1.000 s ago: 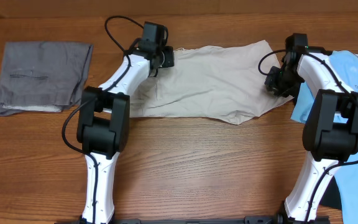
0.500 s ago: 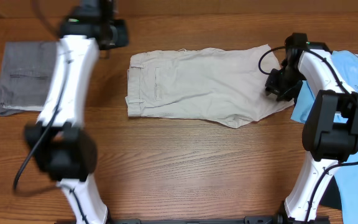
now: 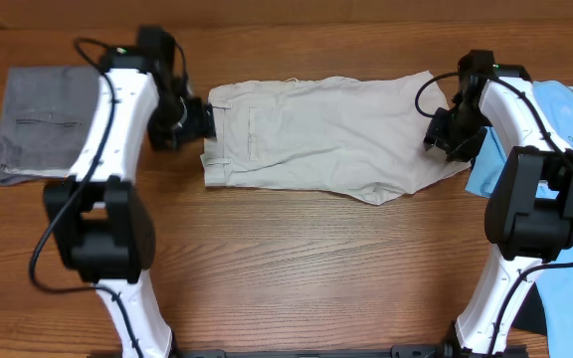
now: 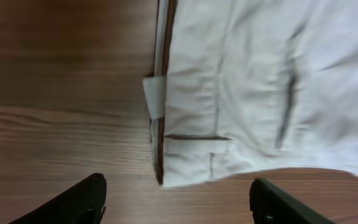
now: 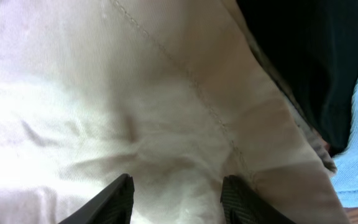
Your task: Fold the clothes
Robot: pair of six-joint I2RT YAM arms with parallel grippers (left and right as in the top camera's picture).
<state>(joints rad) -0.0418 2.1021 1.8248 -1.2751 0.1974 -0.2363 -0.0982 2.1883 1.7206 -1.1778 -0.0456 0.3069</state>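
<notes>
Khaki trousers (image 3: pixel 316 134) flat on table (image 3: pixel 296 268), upper centre of overhead frame, lying lengthwise. Waistband (image 4: pixel 161 93) at frame-left end, leg ends at frame-right. No crosswise fold visible; judged early in task.

L tool (image 3: pixel 189 117) just frame-left of waistband. In L wrist view, fingers (image 4: pixel 73 202) wide apart at bottom edge, bare wood between, nothing held. Belt loop (image 4: pixel 154 96) and pocket slit (image 4: pixel 286 109) in plain sight higher in that frame.

R tool (image 3: pixel 448 134) over leg ends, upper right of overhead. In R wrist view, fingers (image 5: pixel 114 199) apart w/ cloth under and between, not pinched. Resting on cloth or hovering: can't tell.

Risks from here (judgement only):
- Pinching top layer only at waistband → split layers, skewed fold. Cause: stacked edges at that end, tool approaching from the side.
- Catching belt loop instead of band → lift by a thin strap, twisted cloth, poss. slip.
- Blue T-shirt (image 3: pixel 561 344) at frame-right, touching or just beside leg end → poss. grabbed or dragged along w/ trousers if R pinch lands too far out.
- Uneven lift L vs R → sag mid-length, creases locked into fold.
- Wavy lower edge near bottom-right of garment → mismatched edges after folding unless smoothed first.
- Grey folded trousers (image 3: pixel 53 124) at upper left, close under L arm → poss. nudged by a wide sweep.
</notes>
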